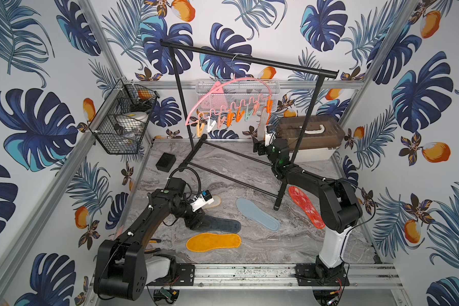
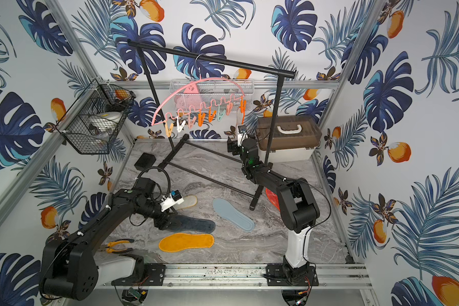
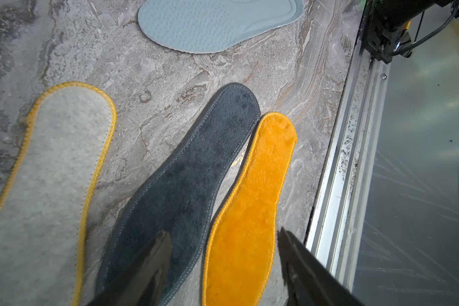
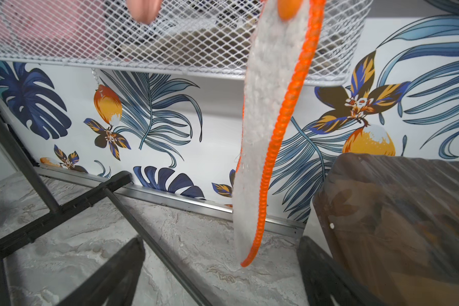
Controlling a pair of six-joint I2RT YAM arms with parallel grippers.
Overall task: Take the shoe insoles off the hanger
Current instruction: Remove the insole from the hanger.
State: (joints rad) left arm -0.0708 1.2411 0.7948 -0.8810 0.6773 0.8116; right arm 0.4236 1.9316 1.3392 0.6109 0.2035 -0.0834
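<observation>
Left and right jaws wide apart, empty; red insole (image 2: 271, 198) half hidden behind right arm (image 2: 297, 209)

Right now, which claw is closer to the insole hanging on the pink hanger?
Right. The right claw is open just below the hanging insole; the left claw is low over the navy insole and orange insole, far away.
</observation>
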